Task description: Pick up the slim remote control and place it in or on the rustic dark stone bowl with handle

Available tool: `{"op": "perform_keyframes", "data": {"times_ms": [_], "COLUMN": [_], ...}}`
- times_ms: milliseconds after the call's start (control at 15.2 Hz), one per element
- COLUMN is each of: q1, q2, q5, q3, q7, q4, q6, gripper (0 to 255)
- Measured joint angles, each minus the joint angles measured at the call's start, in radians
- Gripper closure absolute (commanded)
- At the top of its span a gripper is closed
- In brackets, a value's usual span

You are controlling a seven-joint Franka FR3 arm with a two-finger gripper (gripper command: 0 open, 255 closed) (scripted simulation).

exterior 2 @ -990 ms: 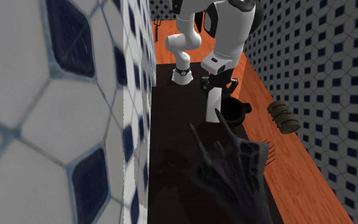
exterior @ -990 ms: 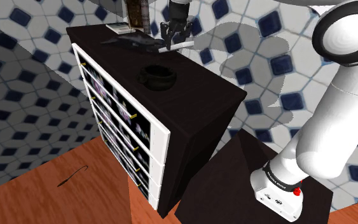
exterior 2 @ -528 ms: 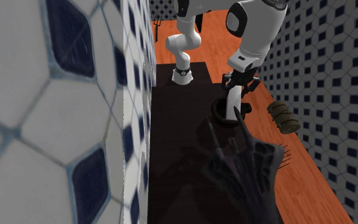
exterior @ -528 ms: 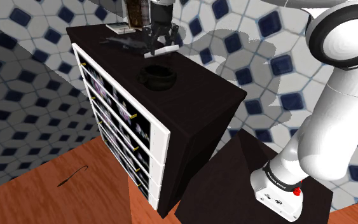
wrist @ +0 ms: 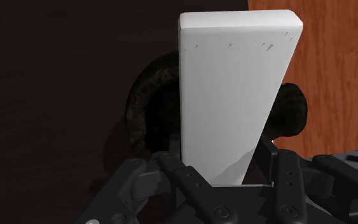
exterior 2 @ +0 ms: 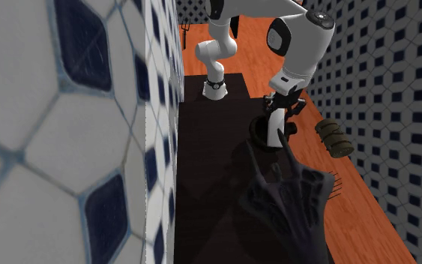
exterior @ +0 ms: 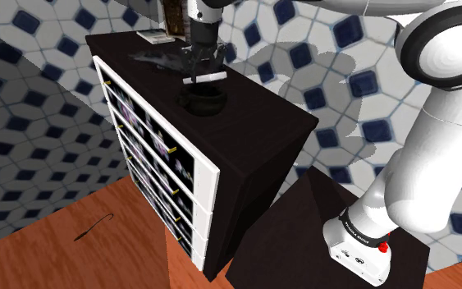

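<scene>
a dark cabinet (exterior: 258, 123) with white drawer fronts lies under the claw (exterior: 203, 67), and its flat top carries everything else. past the claw, on the side away from the stand, a dark spiky object (exterior 2: 291, 196) sits on that top, near but apart from the fingers. straight below the claw is the dark stone bowl (exterior: 202, 103), with its handle (wrist: 293, 111) jutting toward the cabinet's edge over the wooden floor. the claw is pinching the white slim remote (wrist: 231, 95) by one end, a finger on each long side. the remote sticks out sideways from the claw over the bowl's hollow and hides much of it. whether its far end touches the bowl i cannot tell. beyond the spiky object, further from the claw, a flat white thing (exterior: 153, 36) lies on the top. down on the floor, off to the claw's side, lies a small barrel-like object (exterior 2: 335, 138).
</scene>
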Motion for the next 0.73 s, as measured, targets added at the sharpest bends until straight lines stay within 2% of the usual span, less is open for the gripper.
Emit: {"op": "perform_keyframes", "data": {"times_ms": [462,726], "q1": [0.0,0.001], "q2": [-0.005,-0.007], "q5": [0.001,0.001], "q3": [0.002,0.003], "q7": [0.001,0.002], "q4": [-0.08,-0.084], "q6": [0.085,0.089], "gripper": [255,255]}}
